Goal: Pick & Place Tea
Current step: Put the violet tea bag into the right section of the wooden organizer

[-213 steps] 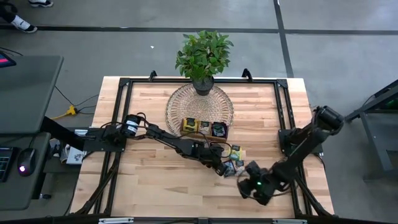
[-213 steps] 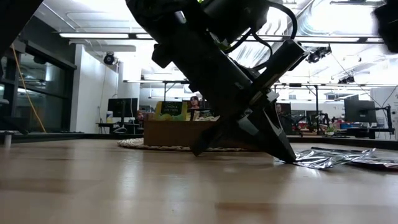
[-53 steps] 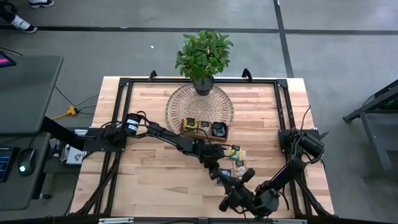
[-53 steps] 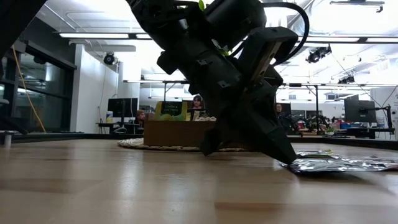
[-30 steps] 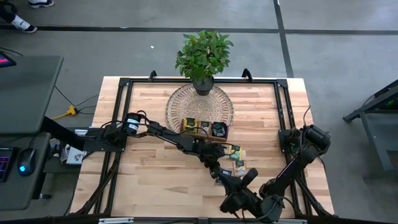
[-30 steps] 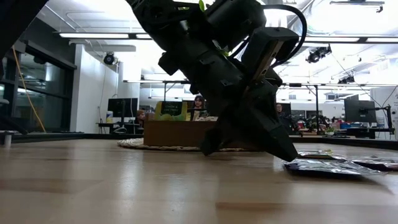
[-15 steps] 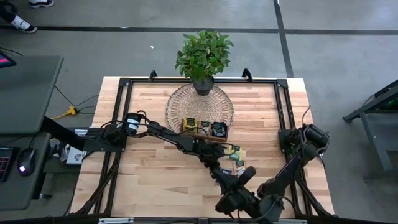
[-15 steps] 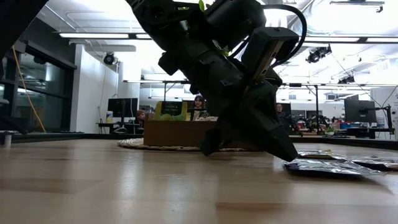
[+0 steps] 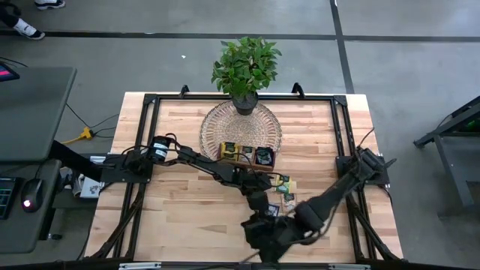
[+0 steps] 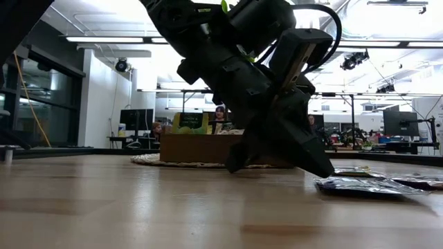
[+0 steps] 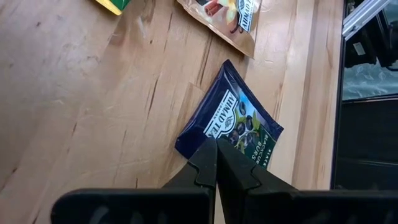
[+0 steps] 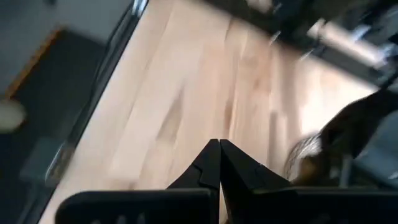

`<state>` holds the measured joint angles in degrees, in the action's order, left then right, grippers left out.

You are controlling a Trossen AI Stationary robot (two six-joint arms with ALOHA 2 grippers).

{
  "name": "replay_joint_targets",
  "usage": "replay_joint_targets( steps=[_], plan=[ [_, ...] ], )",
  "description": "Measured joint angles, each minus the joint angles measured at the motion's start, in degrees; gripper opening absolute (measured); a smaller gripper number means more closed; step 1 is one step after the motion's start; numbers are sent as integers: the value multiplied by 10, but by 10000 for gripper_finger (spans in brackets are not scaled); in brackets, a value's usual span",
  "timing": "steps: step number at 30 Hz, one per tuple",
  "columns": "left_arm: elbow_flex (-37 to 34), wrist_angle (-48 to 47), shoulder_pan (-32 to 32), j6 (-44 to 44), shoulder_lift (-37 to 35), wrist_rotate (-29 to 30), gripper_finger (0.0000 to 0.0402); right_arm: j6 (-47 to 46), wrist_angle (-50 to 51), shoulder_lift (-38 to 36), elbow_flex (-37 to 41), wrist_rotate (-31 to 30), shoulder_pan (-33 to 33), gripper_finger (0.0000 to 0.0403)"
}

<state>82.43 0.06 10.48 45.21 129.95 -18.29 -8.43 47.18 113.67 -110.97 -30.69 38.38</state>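
A robotics lab or open-plan workspace is showing here. A wooden bench (image 9: 180,195) with a black metal frame is standing on a grey concrete floor (image 9: 420,67) marked with dark tape lines. Beyond it, long ceiling lights (image 10: 111,39) are glowing over rows of desks carrying monitors (image 10: 135,119), and a desk with a mouse (image 9: 28,204) is sitting alongside.

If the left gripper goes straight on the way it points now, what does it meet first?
Most likely the dark blue tea sachet: the shut left gripper already has its tips at that sachet's near edge on the table.
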Motion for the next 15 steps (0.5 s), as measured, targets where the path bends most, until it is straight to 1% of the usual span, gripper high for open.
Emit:
replay_joint_targets(
  steps=[3,5,7,8,10,12,14,15],
  plan=[
    [0,0,0,0,0,-1,0,-14,29,10,-8,62,6,0],
    [0,0,0,0,0,-2,0,-45,42,20,-8,104,22,0],
    [0,1,0,0,0,-2,0,-80,56,35,-8,131,41,0],
    [0,1,0,0,0,-2,0,-98,66,41,-7,132,53,0],
    [0,2,0,0,0,-2,0,-136,83,55,-7,117,78,0],
    [0,5,0,0,0,-2,0,-151,93,75,-7,77,103,0],
    [0,11,0,0,0,-3,0,-152,102,102,-7,24,122,0],
    [0,15,0,0,1,-4,0,-156,109,118,-7,8,129,0]
  ],
)
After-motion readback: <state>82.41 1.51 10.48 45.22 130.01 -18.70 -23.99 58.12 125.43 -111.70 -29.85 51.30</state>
